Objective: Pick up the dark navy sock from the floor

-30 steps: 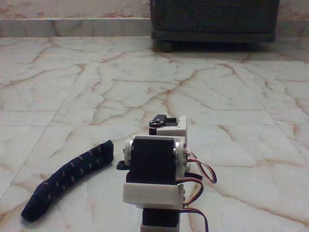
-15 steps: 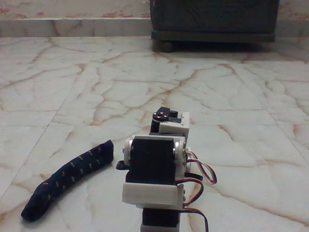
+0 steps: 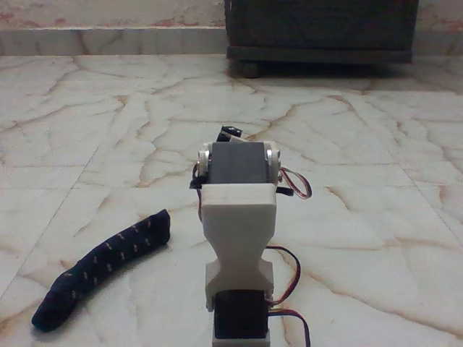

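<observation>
The arm (image 3: 237, 238) is chunky white printed plastic brackets around black servo blocks, with round silvery hubs up top (red, black and white wires looping out the right side).

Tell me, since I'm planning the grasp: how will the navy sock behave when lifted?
The dark navy sock lies limp and slightly curved on the floor, so it probably droops from any grip point. Being soft fabric, it looks light and unlikely to roll; on glossy tile it may slide if nudged.

- The sock (image 3: 101, 269) lies near the floor's (image 3: 376, 166) front left corner in the fixed view, bare tile on every side of it.
- The arm (image 3: 239, 238) stands upright just right of the sock, apart from it.
- A dark cabinet (image 3: 322, 32) blocks the far edge, well away.
</observation>
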Controlling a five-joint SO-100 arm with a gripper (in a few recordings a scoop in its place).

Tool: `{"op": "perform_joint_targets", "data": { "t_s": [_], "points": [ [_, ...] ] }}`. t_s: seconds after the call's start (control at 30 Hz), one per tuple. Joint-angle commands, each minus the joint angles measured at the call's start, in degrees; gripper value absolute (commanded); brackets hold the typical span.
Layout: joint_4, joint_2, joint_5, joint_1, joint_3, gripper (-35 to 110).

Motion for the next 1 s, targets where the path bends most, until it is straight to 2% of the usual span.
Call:
{"op": "perform_joint_targets", "data": {
  "t_s": [0.0, 0.27, 0.37, 0.57, 0.7, 0.9, 0.93, 0.97],
  "points": [
    [3.5, -0.4, 2.7, -1.5, -2.9, 0],
    [43.3, -9.1, 18.7, -9.7, -24.3, 0],
    [50.8, -10.8, 23.8, -13.4, -28.9, 0],
    [57.1, -23.7, 30.3, -17.8, -39.9, 0],
    [57.0, -31.1, 32.3, -21.3, -44.5, 0],
    [50.5, -44.1, 43.0, -23.8, -54.2, 0],
    [44.4, -45.6, 40.9, -24.0, -53.0, 0],
    [44.5, -45.9, 41.2, -24.8, -53.6, 0]
  ]
}}
